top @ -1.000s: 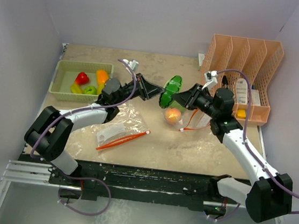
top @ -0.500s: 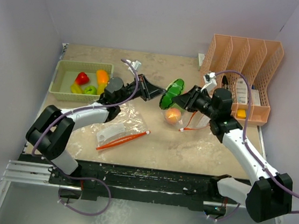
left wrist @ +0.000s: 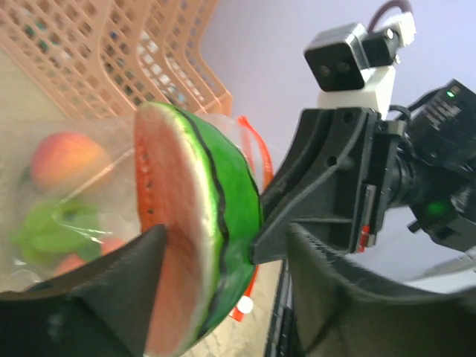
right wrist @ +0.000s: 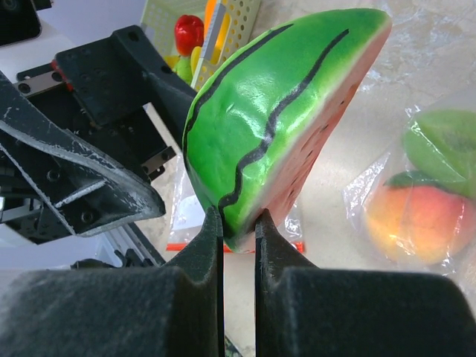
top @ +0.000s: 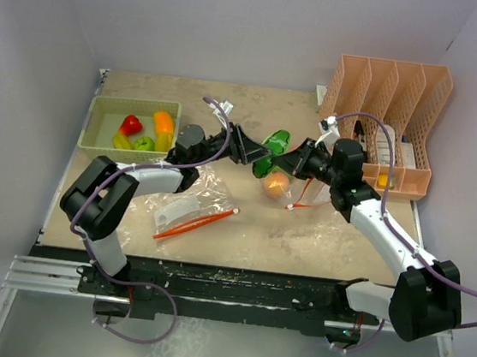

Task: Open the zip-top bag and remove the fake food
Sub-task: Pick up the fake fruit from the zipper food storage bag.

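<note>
While right pincer (right wrist: 238, 223) grips it, watermelon slice (right wrist: 282, 104) shows striped green rind

Soft overhead light is casting faint shadows. Highlights are glinting on the watermelon slice (right wrist: 297, 82) toward twelve o'clock; wrist-view foregrounds are blurring at six o'clock.

Green watermelon slice (right wrist: 282, 111), black stripes, red flesh.

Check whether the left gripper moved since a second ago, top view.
Yes: the left gripper shifted right, away from the pale green plastic basket, toward the green plastic watermelon slice.
</note>
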Available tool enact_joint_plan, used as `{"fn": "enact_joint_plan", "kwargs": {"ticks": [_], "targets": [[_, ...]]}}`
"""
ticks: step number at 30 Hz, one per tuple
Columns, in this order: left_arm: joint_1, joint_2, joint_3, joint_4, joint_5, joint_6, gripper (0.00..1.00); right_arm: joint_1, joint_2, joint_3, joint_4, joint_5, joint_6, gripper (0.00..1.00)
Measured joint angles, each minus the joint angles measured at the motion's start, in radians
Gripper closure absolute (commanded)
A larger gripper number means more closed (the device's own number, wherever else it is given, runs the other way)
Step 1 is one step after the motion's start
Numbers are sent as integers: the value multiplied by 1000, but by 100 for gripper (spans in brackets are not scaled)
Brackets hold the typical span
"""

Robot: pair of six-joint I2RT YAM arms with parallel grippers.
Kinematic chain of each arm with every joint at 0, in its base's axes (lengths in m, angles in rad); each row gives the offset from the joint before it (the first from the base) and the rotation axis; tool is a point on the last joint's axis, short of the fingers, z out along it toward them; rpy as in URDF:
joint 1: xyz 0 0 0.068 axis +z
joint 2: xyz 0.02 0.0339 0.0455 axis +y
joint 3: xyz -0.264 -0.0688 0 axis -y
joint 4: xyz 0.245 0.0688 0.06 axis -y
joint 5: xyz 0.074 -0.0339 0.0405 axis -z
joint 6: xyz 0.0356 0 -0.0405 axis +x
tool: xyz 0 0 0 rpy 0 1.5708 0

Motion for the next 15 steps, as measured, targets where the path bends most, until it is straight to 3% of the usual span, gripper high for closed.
{"fn": "enact_joint_plan", "kwargs": {"ticks": [2,3,12,15], "targets": [[-3,10,0,24,20,-9,23,2,-1,0,3,-8,-2,100],[-3,13,0,35,29,-11,28,2,-1,0,6,-15,-5,100],[9,56,3,91,56,-19,98,-6,2,4,-11,-53,-41,100],[9,68,5,110,59,-24,100,-11,2,4,-27,-50,-47,100]]}}
